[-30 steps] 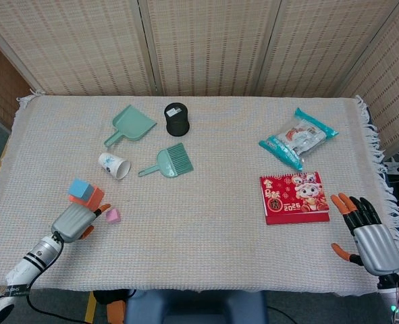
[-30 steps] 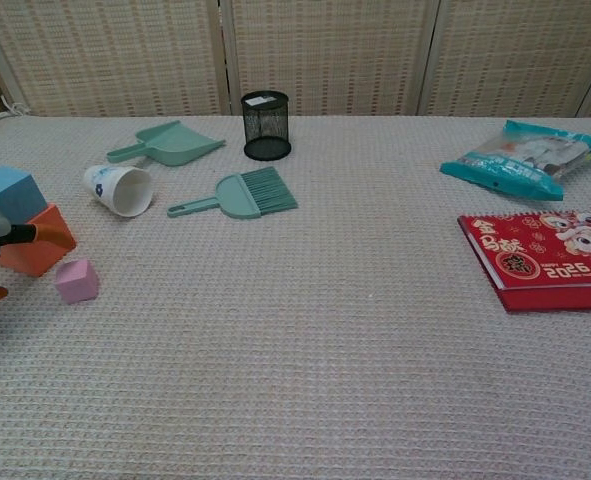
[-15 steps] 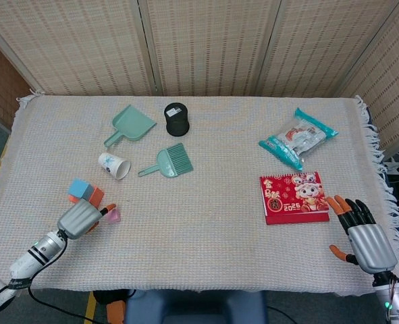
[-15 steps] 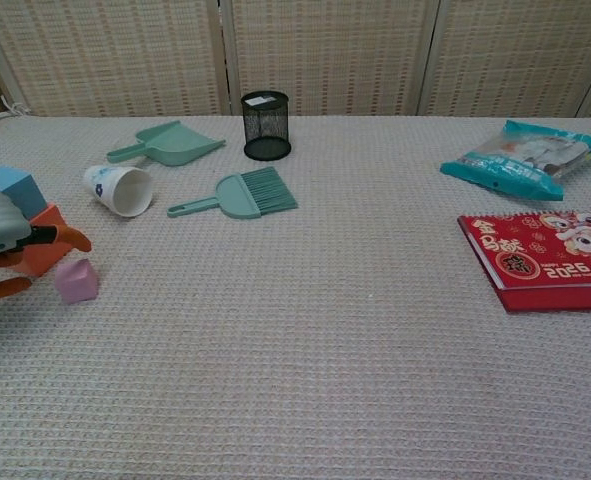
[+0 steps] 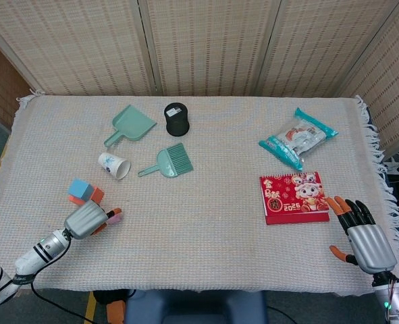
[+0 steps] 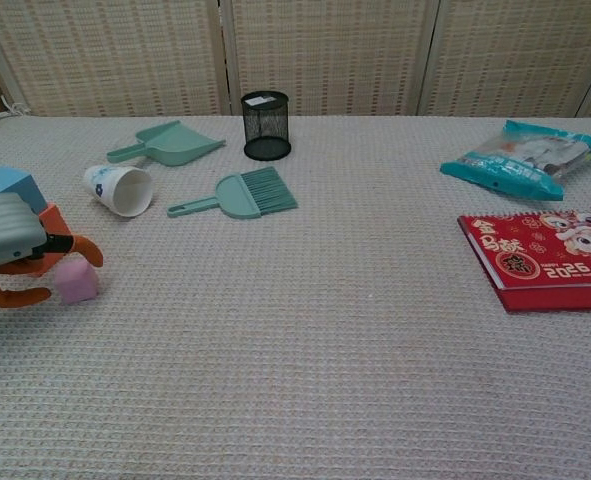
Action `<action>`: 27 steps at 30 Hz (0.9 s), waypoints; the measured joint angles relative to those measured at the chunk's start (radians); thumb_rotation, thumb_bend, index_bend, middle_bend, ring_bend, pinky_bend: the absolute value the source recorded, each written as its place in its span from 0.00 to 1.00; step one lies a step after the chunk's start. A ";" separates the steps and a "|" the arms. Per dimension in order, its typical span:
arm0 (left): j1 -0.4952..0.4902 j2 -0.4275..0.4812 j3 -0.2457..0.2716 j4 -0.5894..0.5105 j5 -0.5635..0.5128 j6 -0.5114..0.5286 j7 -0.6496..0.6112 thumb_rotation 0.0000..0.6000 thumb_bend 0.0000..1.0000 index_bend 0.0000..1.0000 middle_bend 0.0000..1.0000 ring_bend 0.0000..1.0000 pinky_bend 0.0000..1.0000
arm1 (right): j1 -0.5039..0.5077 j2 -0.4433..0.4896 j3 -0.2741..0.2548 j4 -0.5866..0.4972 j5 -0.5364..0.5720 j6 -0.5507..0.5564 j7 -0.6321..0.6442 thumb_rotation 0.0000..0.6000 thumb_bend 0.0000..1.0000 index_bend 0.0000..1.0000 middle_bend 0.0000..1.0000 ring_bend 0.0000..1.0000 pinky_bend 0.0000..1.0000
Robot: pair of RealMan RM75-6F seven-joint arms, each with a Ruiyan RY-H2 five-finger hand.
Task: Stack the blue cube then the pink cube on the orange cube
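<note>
The blue cube [image 5: 80, 187] already sits on the orange cube [image 5: 95, 196], while the left hand [image 6: 10, 245], fingers curled, reaches over the unlifted pink cube [image 6: 77, 282], holding nothing.

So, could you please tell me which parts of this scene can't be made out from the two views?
- Pink cube: in both views the left robot hand covers part of it; whether it is gripped can't be told.
- Orange cube: mostly hidden by that hand and the blue cube.
- Right robot hand: head view only; outside the chest view.
- Paper cup print: too small to read.
</note>
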 measured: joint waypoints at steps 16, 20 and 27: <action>-0.002 -0.088 0.031 0.194 0.003 0.054 -0.070 1.00 0.36 0.35 1.00 1.00 1.00 | 0.003 0.004 -0.002 -0.014 0.016 -0.023 -0.023 1.00 0.09 0.00 0.00 0.00 0.00; -0.002 -0.098 0.034 0.207 0.002 0.064 -0.081 1.00 0.36 0.40 1.00 1.00 1.00 | 0.003 0.004 -0.002 -0.015 0.016 -0.022 -0.024 1.00 0.09 0.00 0.00 0.00 0.00; -0.002 -0.135 0.030 0.246 -0.009 0.090 -0.132 1.00 0.36 0.43 1.00 1.00 1.00 | 0.001 0.007 -0.002 -0.015 0.014 -0.019 -0.019 1.00 0.09 0.00 0.00 0.00 0.00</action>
